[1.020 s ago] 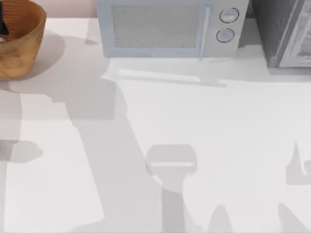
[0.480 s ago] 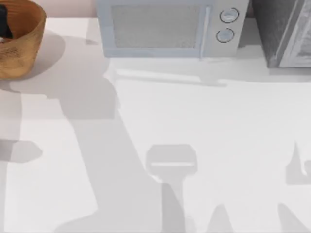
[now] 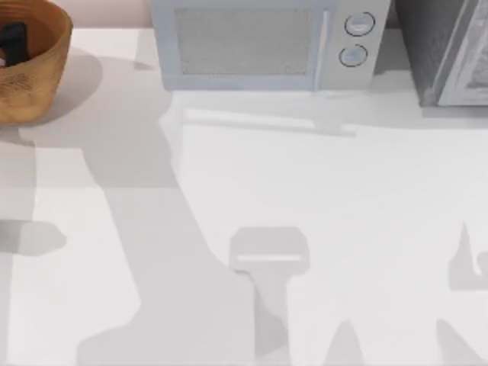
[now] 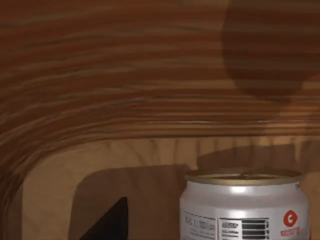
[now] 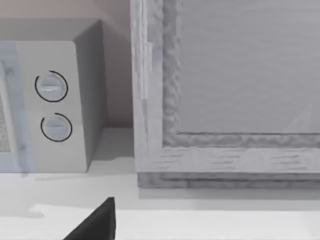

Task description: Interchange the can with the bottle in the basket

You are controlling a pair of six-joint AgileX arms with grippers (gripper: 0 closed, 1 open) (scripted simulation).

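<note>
Can [image 4: 245, 207] upright on wicker basket [image 3: 34, 84] floor — left end effector [image 3: 11, 44] inside basket, grip state indeterminable; basket at counter [image 3: 320, 198] far-left corner.

Top: overhead, looking down at counter [image 3: 320, 229], basket [image 3: 34, 84] at far-left corner. Left wrist: close inside basket [image 4: 150, 100]. Right wrist: low, facing grey cabinet right of microwave, shared with top [image 3: 259, 46].

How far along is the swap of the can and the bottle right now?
Done: the can stands upright inside the basket, as the left wrist view shows. In hand: a dark part of the left arm sits in the basket in the top view. Left: no bottle is visible, so its half can't be judged.
</note>
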